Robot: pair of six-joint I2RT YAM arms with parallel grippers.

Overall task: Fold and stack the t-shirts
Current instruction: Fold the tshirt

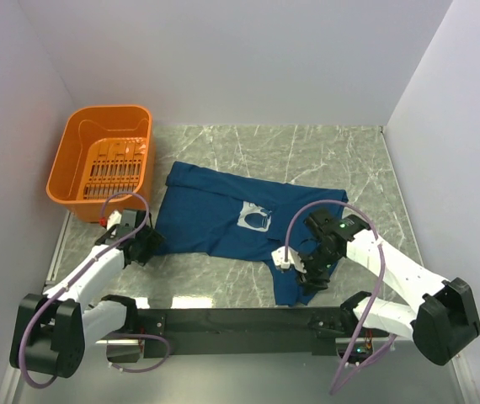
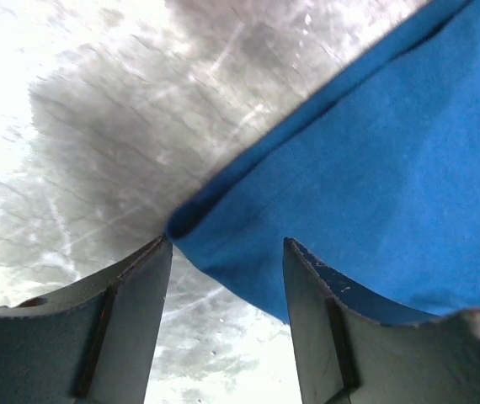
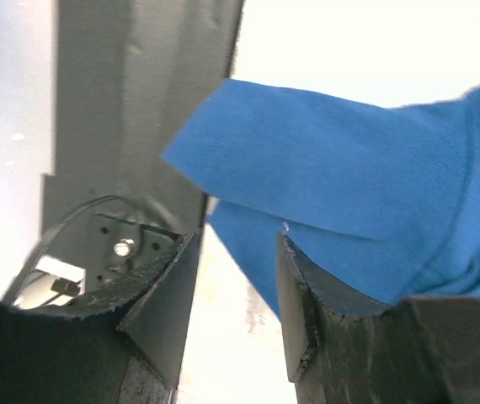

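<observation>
Plainly, folding has barely begun: the t-shirt (image 1: 215, 215) lies spread and rumpled on the tabletop (image 1: 333, 151), with no clean fold made and nothing stacked. Nearest, the right end effector (image 1: 309, 271) sits over the t-shirt's near-right flap, fingers apart, not clamped. The left end effector (image 1: 143, 244) is at its near-left corner, fingers apart, the hem between them. Beyond the t-shirt's far-left corner stands the orange basket (image 1: 63, 160).

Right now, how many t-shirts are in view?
1. The t-shirt lies spread on the table, to the right of the orange basket in the top view. The basket holds none. Another could be hidden beneath it.
</observation>
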